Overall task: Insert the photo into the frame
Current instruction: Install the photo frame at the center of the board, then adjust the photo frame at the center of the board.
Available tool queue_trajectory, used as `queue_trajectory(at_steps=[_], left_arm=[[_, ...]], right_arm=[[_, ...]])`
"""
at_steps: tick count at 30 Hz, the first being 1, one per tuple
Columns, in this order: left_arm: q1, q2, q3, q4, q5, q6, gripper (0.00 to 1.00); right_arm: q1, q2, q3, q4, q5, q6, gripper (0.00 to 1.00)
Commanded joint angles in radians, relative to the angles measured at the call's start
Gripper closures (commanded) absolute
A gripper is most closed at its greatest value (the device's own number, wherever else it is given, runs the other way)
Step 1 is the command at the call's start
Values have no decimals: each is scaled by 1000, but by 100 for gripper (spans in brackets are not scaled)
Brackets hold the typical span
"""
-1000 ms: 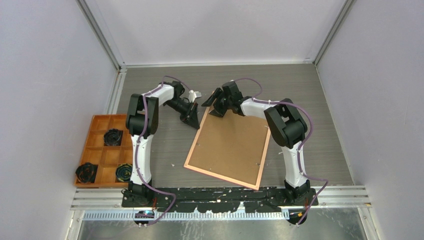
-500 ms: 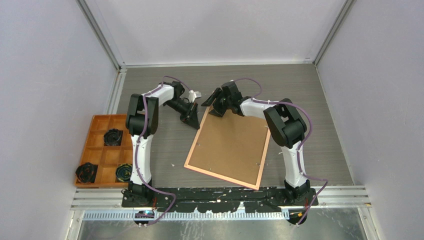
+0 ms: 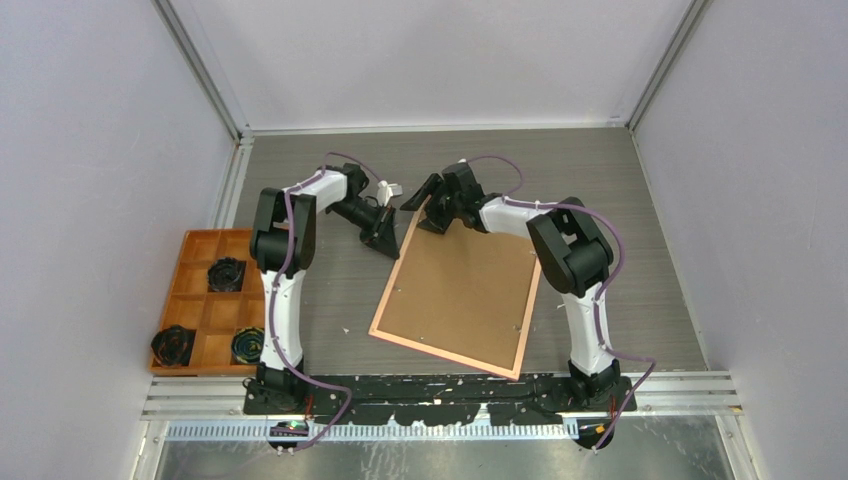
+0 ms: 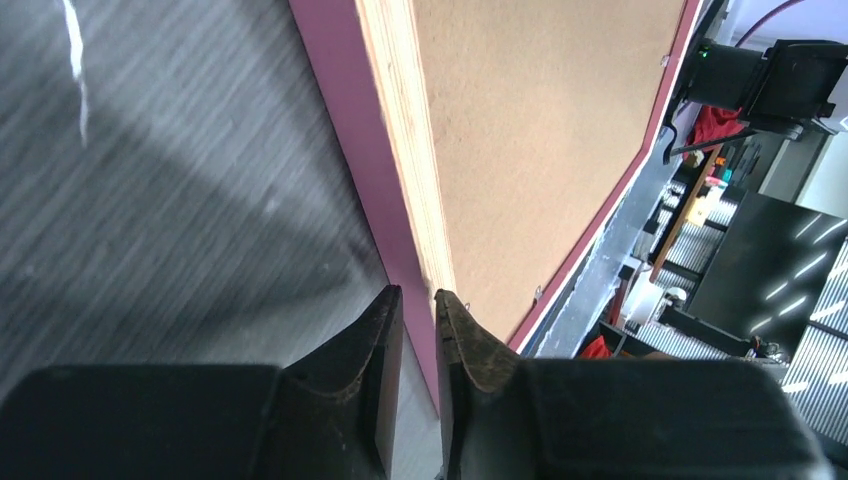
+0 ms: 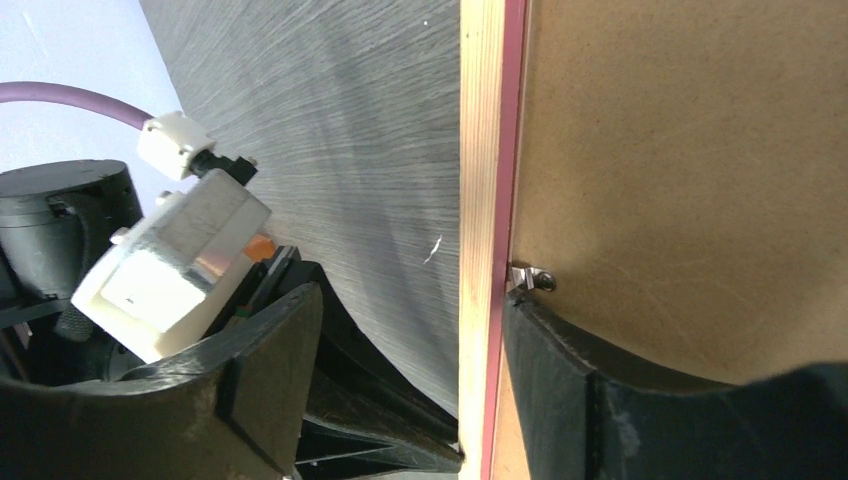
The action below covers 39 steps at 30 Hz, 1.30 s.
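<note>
The frame [image 3: 445, 356] lies back-up on the table, its light wood rim around a brown backing board [image 3: 465, 295]. The photo shows in no view. My left gripper [image 3: 385, 240] is partway along the frame's left edge. In the left wrist view its jaws [image 4: 418, 300] stand a narrow slit apart, with the frame's pink side [image 4: 340, 120] running into the slit. Whether they pinch it is unclear. My right gripper [image 3: 425, 208] straddles the left edge near its far end, open. One finger rests over the backing board [image 5: 680, 150], and the other stands well off the wood rim [image 5: 480, 150].
An orange compartment tray [image 3: 195, 245] with black coiled pieces [image 3: 225, 272] sits at the left. A small metal tab [image 5: 530, 278] holds the board by the right finger. The left arm's white wrist block [image 5: 170, 270] is close beside the right gripper. Pale walls enclose the table.
The right gripper's jaws have spread wider around the frame's left edge. The left jaws have parted slightly. Neither arm nor the frame has shifted noticeably.
</note>
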Motion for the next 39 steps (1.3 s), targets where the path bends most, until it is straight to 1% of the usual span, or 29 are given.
queue_trajectory(at_steps=[1,3,4,7,8,10,13,15,20,22,26,29,32,34,37,39], left_arm=[[47,-111,-15,-92,-37,81,78],[58,-138,-40,-90,-72,97,78],[58,-151,-61,-78,-95,102,78],[55,-189,-140,-33,-146,101,77],[51,-201,-162,-23,-155,99,77],[38,-232,-227,10,-187,95,77],[-7,-273,-302,54,-257,100,78],[-38,-293,-341,77,-299,103,78],[-91,-332,-402,106,-358,107,79],[-105,-351,-418,109,-359,108,79],[-147,-366,-437,114,-356,99,81],[-189,-360,-431,118,-346,83,81],[-230,-341,-413,126,-341,57,81],[-254,-317,-388,127,-331,42,81],[-272,-273,-327,127,-316,13,81],[-275,-229,-269,122,-308,-13,81]], right_arm=[[-84,-266,-90,-21,0,-31,2],[-141,-376,-171,-64,24,-51,0],[-167,-429,-210,-119,44,-59,0],[-302,-604,-315,-274,133,-116,0],[-342,-638,-344,-326,173,-141,0],[-426,-733,-405,-393,231,-175,0],[-523,-804,-482,-448,325,-219,0],[-588,-807,-515,-443,313,-225,0],[-606,-720,-540,-397,282,-223,0],[-606,-672,-545,-357,241,-205,0],[-597,-551,-538,-256,101,-128,0],[-563,-468,-494,-236,83,-108,0],[-541,-386,-425,-219,49,-84,0],[-487,-324,-346,-209,31,-68,0],[-422,-202,-181,-224,-14,-40,0],[-381,-106,-35,-242,-55,-28,0]])
